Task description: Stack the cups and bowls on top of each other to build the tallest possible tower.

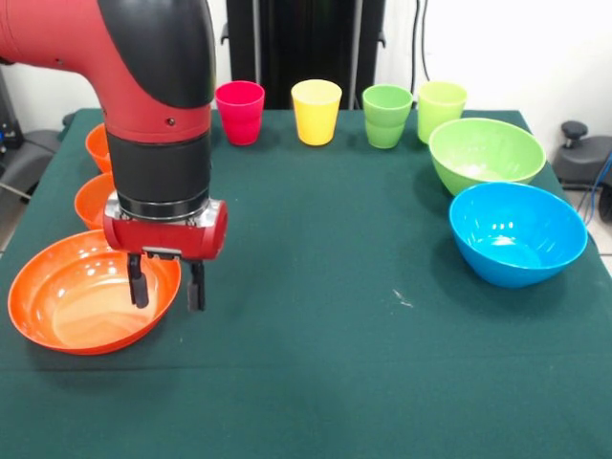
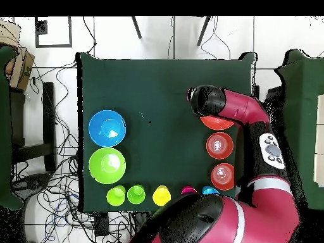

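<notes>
The tower has not been started: in both views every bowl and cup sits alone on the green table (image 1: pixel 335 335), so all the stacking is left.

Largest first: the wide orange bowl (image 1: pixel 67 306) lies at the lower left of the front view, close to the table's left edge. The gripper (image 1: pixel 167 287) hangs over its right rim, fingers apart and holding nothing. At right, the blue bowl (image 1: pixel 516 234) sits just below the lime green bowl (image 1: pixel 486 153), both near the right edge. Two small orange bowls (image 1: pixel 94 199) show at the left edge, half hidden behind the arm.

The cups line the top: pink cup (image 1: pixel 240 112), yellow cup (image 1: pixel 316 111), and two light green cups (image 1: pixel 387 116). A sky blue one shows only from overhead (image 2: pixel 211 190).

The table's middle looks open, giving room to build there, away from the edges.
</notes>
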You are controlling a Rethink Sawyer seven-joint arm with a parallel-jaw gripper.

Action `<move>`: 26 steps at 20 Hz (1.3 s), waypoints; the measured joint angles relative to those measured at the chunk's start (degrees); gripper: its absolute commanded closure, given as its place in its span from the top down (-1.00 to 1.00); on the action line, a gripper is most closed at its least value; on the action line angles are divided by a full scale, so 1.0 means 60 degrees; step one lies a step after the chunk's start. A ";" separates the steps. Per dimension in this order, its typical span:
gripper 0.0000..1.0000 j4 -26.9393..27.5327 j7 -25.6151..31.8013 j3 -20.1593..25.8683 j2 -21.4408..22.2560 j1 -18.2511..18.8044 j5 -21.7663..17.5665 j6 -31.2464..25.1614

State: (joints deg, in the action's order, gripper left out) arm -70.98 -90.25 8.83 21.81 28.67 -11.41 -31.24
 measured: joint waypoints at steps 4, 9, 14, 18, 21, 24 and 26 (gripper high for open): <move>1.00 -0.0001 0.0000 -0.0001 -0.0307 -0.0001 -0.0002 0.0081; 1.00 0.0000 0.0000 0.0000 -0.0512 -0.0018 0.0002 0.0121; 1.00 -0.0098 0.0000 -0.0006 -0.0522 -0.0021 0.0000 0.0123; 1.00 -0.0211 0.0000 -0.0006 -0.0482 -0.0012 0.0000 0.0123; 1.00 -0.0311 0.0000 -0.0001 -0.0405 0.0041 0.0002 0.0125; 1.00 -0.0428 0.0000 0.0003 -0.0303 0.0104 0.0000 0.0125; 1.00 -0.0558 0.0000 0.0003 -0.0174 0.0174 0.0000 0.0123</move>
State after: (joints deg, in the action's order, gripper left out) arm -74.33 -90.25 8.85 20.77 29.72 -11.41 -30.50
